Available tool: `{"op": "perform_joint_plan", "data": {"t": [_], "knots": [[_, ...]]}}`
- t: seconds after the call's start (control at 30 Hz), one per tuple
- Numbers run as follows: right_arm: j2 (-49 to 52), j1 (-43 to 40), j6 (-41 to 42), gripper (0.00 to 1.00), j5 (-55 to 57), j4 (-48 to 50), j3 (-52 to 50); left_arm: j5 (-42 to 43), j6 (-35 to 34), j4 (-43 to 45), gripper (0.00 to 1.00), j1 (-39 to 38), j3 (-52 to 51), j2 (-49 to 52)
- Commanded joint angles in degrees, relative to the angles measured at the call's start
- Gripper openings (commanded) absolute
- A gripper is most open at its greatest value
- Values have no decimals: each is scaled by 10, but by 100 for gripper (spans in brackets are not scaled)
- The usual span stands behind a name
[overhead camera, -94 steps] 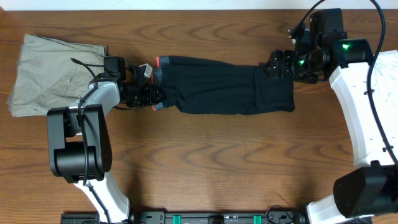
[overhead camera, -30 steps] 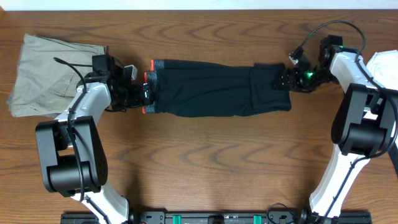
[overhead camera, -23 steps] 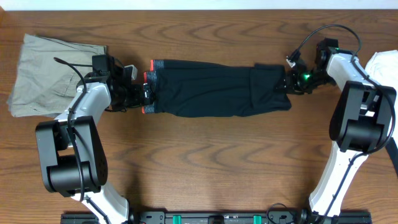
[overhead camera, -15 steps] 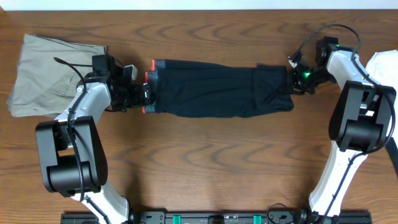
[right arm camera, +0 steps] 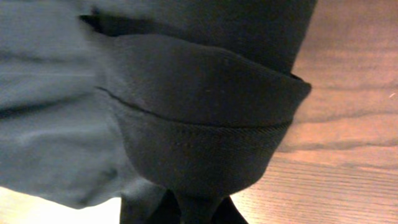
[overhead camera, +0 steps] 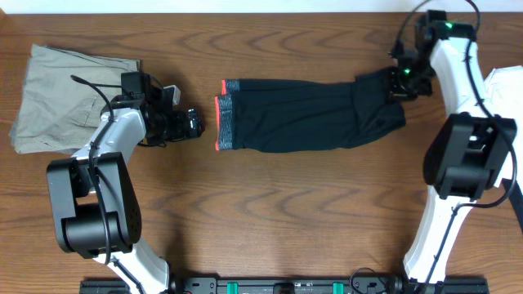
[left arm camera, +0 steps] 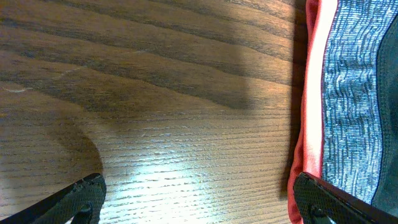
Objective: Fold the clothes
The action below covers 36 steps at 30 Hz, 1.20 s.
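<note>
From above, the long black stretchy leggings [overhead camera: 310, 114] lie flat across the middle of the brown wooden table [overhead camera: 270, 220]. Their red-and-grey waistband [overhead camera: 223, 114] points toward my left side. My left claw [overhead camera: 198, 124] sits just beside that waistband but does not touch it. It is wide open and holds nothing. My right claw [overhead camera: 398, 82] is at the other end of the leggings, up near the far edge of the table. It is pinched tight on the leg end of the black cloth. Folded khaki-beige trousers [overhead camera: 65, 98] lie behind my left arm. A bit of a white garment [overhead camera: 508, 82] shows at the right edge.

From my left wrist, I see my two dark fingertips [left arm camera: 81, 199] far apart at the bottom, with bare wood between them. The red edge and grey knit of the waistband [left arm camera: 336, 93] run down the right side, close to one fingertip.

From my right wrist, the black cloth [right arm camera: 199, 93] fills almost the whole view. A folded hem hangs in a round loop and narrows to where my claw [right arm camera: 193, 211] squeezes it. Some wood shows on the right.
</note>
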Motion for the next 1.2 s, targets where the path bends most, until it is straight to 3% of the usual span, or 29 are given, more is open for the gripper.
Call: {"op": "perform_joint_plan", "data": {"t": [0.0,0.37,0.53,0.73,0.8,0.97,1.17], "knots": [[7,48,13,1,52,-9,28,-5,2,-1,98,3,-6,-9],[7,186,36,9,69,0,22,-5,1,-2,98,3,-6,-9],[7,225,38,20,68,18,1,-5,1,-2,98,3,-6,-9],[7,251,53,30,49,42,-37,-5,1,-2,98,3,-6,-9],[8,259,53,40,38,48,-46,-5,1,-2,98,3,-6,-9],[6,267,81,43,48,45,-37,-5,1,-2,98,3,-6,-8],[-8,243,111,48,47,3,46,-5,1,-3,98,3,-6,-8]]}}
